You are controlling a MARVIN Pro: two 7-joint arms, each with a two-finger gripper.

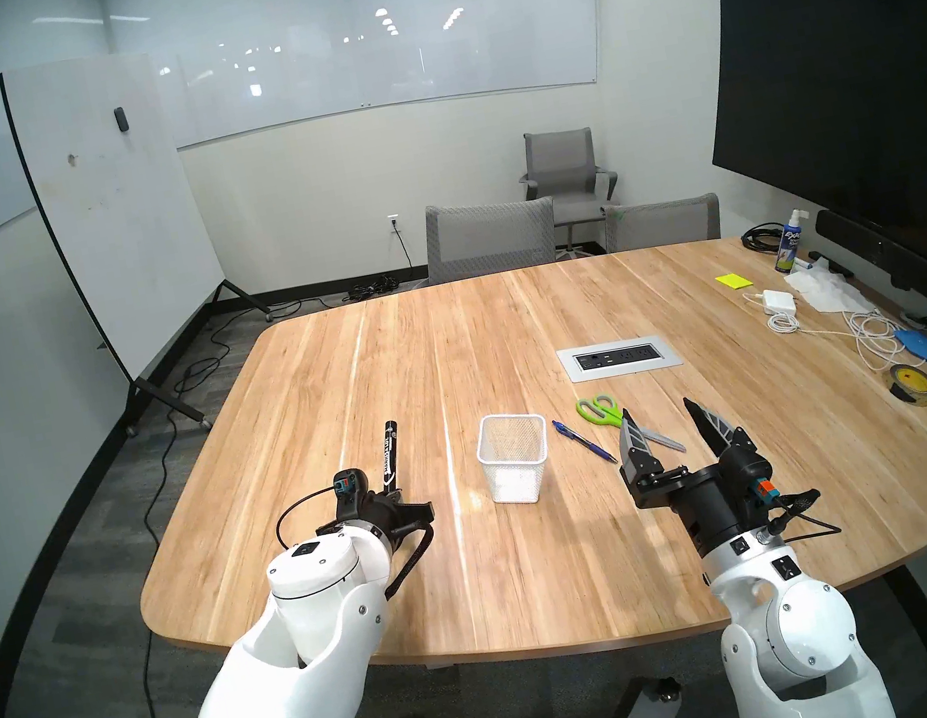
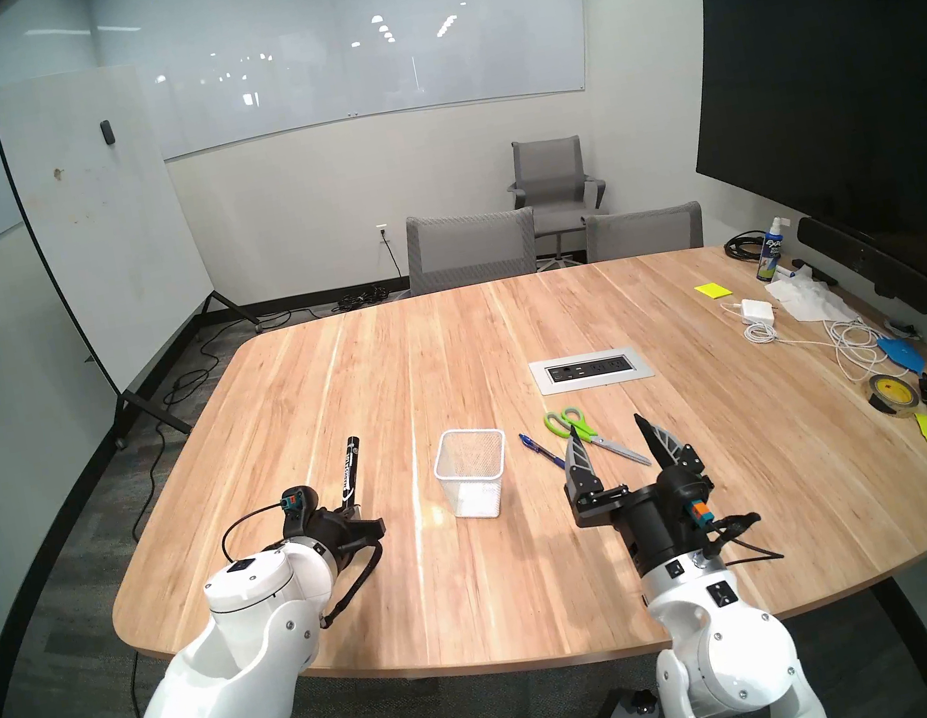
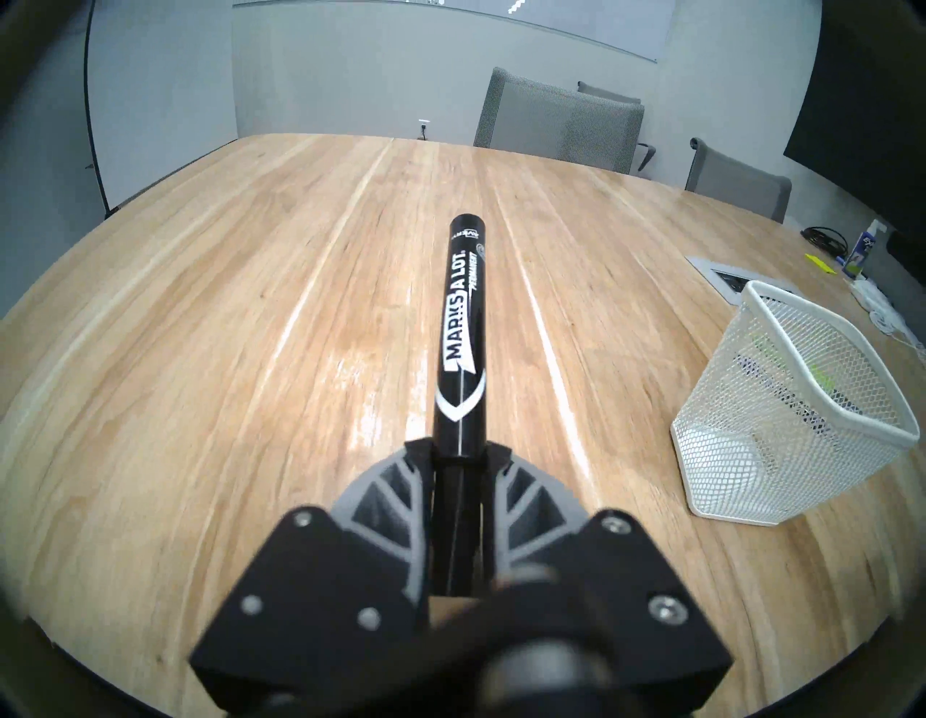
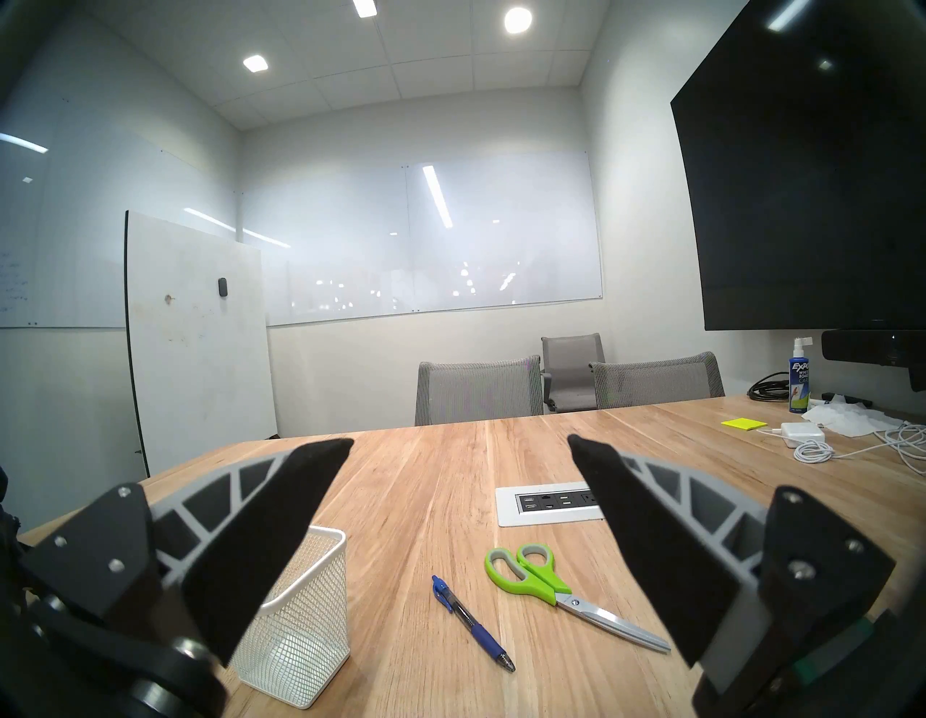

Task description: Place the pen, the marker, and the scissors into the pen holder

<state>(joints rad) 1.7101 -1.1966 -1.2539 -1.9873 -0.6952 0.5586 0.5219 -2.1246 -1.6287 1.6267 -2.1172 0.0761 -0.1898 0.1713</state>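
The left end effector (image 3: 458,476) grips the black marker (image 3: 463,331) by its cap end; the stiff, slick barrel could pivot. The right end effector (image 1: 665,415) gapes wide, empty.

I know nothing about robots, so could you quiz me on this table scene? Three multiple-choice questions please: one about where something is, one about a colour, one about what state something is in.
1. Where do the scissors lie?
A. Inside the pen holder
B. On the table, right of the pen
C. In the right gripper

2. What colour are the scissors' handles?
A. Lime green and grey
B. Red
C. Black

3. What is the left gripper doing?
A. Standing open and empty
B. Shut on the marker
C. Shut on the pen

Answers:
1 B: they lie flat on the table just right of the pen, outside the pen holder.
2 A: the loops show green with grey lining in the right wrist view.
3 B: its fingers clamp the marker, while the right gripper stands open and empty.
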